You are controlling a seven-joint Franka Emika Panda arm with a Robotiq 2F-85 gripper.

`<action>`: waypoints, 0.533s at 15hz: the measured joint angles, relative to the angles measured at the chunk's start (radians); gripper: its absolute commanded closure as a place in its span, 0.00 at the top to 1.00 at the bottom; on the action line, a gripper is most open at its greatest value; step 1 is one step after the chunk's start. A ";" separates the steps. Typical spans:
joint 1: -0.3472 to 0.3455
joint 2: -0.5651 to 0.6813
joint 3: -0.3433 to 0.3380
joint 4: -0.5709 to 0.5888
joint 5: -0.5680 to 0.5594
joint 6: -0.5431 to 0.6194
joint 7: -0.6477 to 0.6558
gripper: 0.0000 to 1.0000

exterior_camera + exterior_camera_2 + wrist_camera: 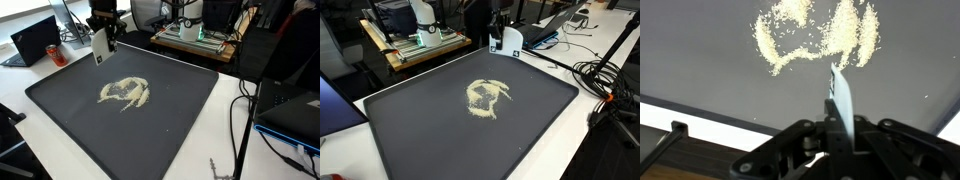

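Note:
A pale yellow ring-shaped pile of grains (125, 93) lies near the middle of a large dark mat (185, 115) in both exterior views, pile (487, 97) on mat (430, 135). My gripper (103, 32) hangs above the mat's far edge, shut on a thin white flat card (100, 47), which also shows in an exterior view (511, 40) below the gripper (501, 25). In the wrist view the card (840, 98) is seen edge-on between the jaws (840, 128), its tip just short of the grains (815, 40). The card is clear of the pile.
A black laptop (35, 40) sits on the white table beside the mat. A wooden platform with equipment (195, 38) (420, 45) stands behind the mat. Cables (245, 110) (605, 75) trail along one side of the mat. Another laptop (560, 18) is near the gripper.

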 measured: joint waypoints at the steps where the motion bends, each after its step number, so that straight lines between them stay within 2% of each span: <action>1: -0.008 0.009 -0.007 0.009 0.013 0.000 0.003 0.01; 8: -0.051 0.070 -0.048 0.071 0.032 -0.056 0.007 0.01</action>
